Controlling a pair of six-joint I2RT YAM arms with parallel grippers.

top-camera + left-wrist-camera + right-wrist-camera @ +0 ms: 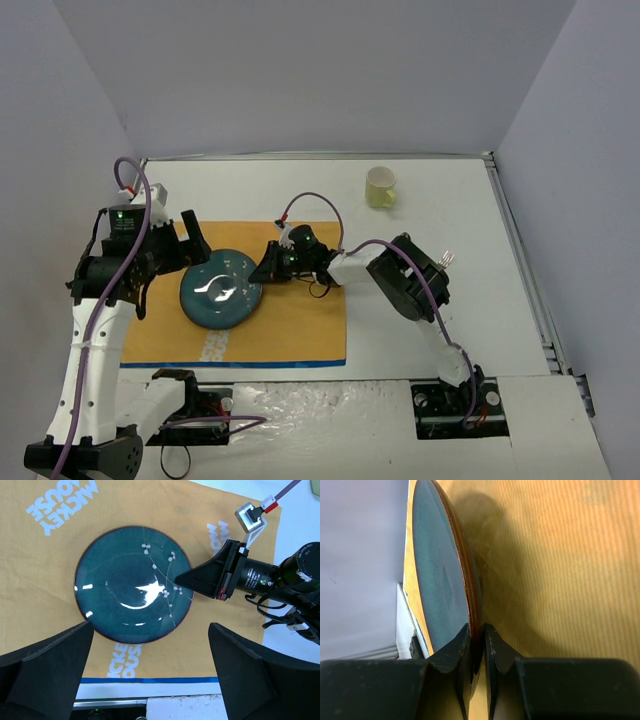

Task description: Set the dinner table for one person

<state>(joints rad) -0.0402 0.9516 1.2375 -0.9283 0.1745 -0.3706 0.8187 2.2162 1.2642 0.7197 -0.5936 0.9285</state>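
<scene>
Robot lab test cell, not a real dining room: you're looking at a staged rig.
You've got a plain white desk (450,220) boxed in on three sides by bare pale panels (300,70), like a booth. The left arm (90,340) and right arm (410,285) are bolted at the near edge on base plates (460,405). Purple cable (135,185) loops loose over the joints, and a green status light (118,213) is lit on the left arm. A metal rail (520,260) runs along the desk's right side. The only homely bits are a Mickey Mouse placemat (300,320), a teal plate (220,290), a yellow cup (381,187) and some cutlery.
</scene>
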